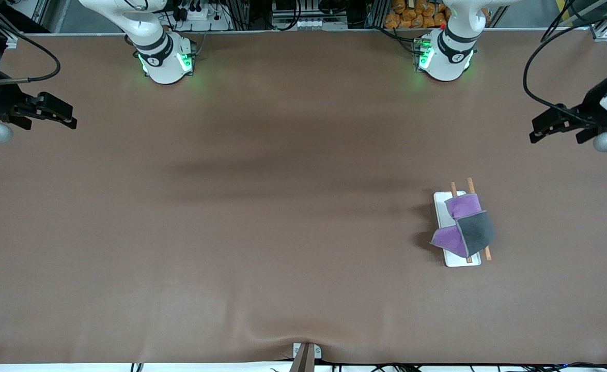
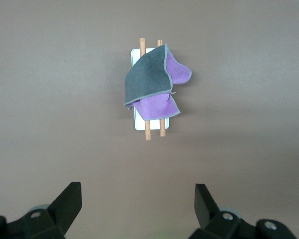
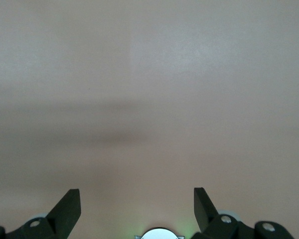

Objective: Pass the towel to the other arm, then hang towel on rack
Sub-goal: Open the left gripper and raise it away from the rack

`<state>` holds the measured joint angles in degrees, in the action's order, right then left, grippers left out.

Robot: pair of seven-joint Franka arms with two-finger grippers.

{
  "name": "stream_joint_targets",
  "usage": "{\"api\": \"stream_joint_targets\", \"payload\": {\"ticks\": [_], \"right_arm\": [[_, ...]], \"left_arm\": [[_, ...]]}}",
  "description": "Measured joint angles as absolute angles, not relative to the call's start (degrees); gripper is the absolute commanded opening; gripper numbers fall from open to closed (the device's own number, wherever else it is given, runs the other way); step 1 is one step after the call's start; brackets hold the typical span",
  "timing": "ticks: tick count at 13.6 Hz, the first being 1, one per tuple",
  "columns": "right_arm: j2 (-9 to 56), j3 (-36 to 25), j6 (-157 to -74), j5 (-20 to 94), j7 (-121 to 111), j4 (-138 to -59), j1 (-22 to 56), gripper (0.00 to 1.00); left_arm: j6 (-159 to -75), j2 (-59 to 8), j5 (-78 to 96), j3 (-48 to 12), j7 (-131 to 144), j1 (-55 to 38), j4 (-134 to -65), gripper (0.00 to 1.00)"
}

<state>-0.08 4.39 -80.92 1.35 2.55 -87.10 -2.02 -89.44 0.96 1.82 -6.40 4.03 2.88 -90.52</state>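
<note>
The towel (image 1: pixel 464 225), purple and dark grey, hangs draped over the two brown rods of the rack (image 1: pixel 441 206), whose white base lies toward the left arm's end of the table. In the left wrist view the towel (image 2: pixel 152 82) covers the rack (image 2: pixel 137 122). My left gripper (image 1: pixel 541 130) is open and empty, up at the left arm's end of the table, apart from the rack; it also shows in its wrist view (image 2: pixel 138 201). My right gripper (image 1: pixel 63 114) is open and empty at the right arm's end and waits; its wrist view (image 3: pixel 137 204) shows bare table and part of an arm base.
The brown table cover (image 1: pixel 262 217) stretches between the arms. A small bracket (image 1: pixel 306 354) sits at the table edge nearest the front camera. The arm bases (image 1: pixel 166 62) stand along the edge farthest from it.
</note>
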Motion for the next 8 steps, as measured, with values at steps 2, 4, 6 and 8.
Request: {"api": "stream_joint_targets", "payload": {"ticks": [2, 4, 6, 8], "right_arm": [[-0.08, 4.39, -80.87, 1.35, 2.55, -87.1, -2.02, 1.0], [-0.07, 4.37, -80.86, 1.35, 2.55, -87.1, -2.02, 1.0], [-0.07, 4.33, -80.83, 1.34, 2.55, -87.1, -2.03, 1.0], [-0.06, 4.25, -80.79, 1.34, 2.55, -87.1, -2.05, 1.0]], "left_arm": [[-89.44, 2.39, 1.82, -6.06, 4.43, 2.53, -91.8, 1.0], [-89.44, 4.03, 1.82, -5.99, 5.02, 2.29, -93.31, 1.0], [-89.44, 5.05, 1.82, -5.92, 5.69, 2.26, -94.01, 1.0], [-89.44, 5.11, 1.8, -5.46, 5.77, 2.29, -94.35, 1.0]]}}
